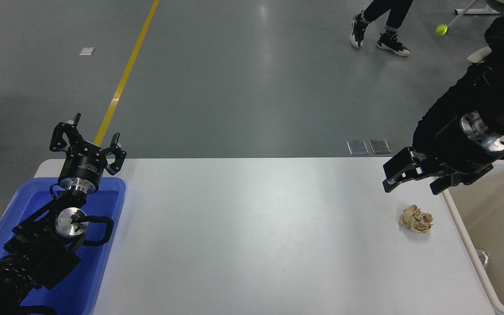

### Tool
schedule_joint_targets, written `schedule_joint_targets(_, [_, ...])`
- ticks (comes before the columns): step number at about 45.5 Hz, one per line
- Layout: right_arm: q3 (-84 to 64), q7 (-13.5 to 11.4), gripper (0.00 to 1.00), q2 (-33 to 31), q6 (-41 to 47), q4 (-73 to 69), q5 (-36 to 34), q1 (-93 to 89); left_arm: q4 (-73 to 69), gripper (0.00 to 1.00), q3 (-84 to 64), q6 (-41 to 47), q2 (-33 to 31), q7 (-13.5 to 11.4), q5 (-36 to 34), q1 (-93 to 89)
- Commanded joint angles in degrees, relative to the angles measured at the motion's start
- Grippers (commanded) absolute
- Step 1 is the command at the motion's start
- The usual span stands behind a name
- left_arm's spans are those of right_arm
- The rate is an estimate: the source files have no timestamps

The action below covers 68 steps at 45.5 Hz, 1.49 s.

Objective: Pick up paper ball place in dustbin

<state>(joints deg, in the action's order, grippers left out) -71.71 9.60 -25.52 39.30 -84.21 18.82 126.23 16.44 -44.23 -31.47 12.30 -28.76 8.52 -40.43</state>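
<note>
The tan paper ball (416, 218) lies on the white table (252, 236) near its right side. The cream-white dustbin (466, 245) stands at the right edge, just right of the ball. My right gripper (411, 179) comes in from the right edge, hangs open and empty above the table, a little up and left of the ball, apart from it. My left gripper (86, 144) is open and empty, parked at the lower left over the blue tray.
A blue plastic tray (107, 245) sits at the table's left end under the left arm. A person's legs and shoes (379, 35) are on the grey floor at the top. A yellow floor line (125, 74) runs at upper left.
</note>
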Motion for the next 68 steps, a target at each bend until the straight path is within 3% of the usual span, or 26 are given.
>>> schedule_joint_targets(1, [0.1, 0.1, 1.0, 0.1, 0.0, 0.2, 0.0, -0.1, 0.0, 0.99, 0.3, -0.1, -0.1, -3.6, -0.2, 0.0])
schedule_joint_targets(5, [0.2, 0.1, 1.0, 0.2, 0.0, 0.2, 0.0, -0.2, 0.0, 0.99, 0.3, -0.1, -0.5, -6.5, -0.1, 0.1])
schedule_joint_targets(9, [0.5, 0.1, 1.0, 0.2, 0.0, 0.8, 0.0, -0.4, 0.0, 0.99, 0.3, 0.0, -0.8, -7.2, -0.2, 0.1])
schedule_joint_targets(22, [1.2, 0.1, 1.0, 1.6, -0.4, 7.3, 1.7, -3.9, 0.0, 0.99, 0.3, 0.0, -0.9, -7.2, -0.2, 0.1])
schedule_joint_targets(46, [11.7, 0.2, 1.0, 0.2, -10.2, 26.8, 10.0, -28.5, 0.0, 0.99, 0.3, -0.1, -0.8, -7.2, -0.2, 0.1])
schedule_joint_targets(56, [18.8, 0.2, 1.0, -1.2, -21.4, 33.9, 20.7, -41.6, 0.0, 0.99, 0.3, -0.1, -0.8, -7.2, -0.2, 0.1])
schedule_joint_targets(68, [19.0, 0.2, 1.0, -0.5, -29.3, 39.8, 21.8, -51.4, 0.0, 0.99, 0.3, -0.1, -0.9, -7.2, -0.2, 0.1])
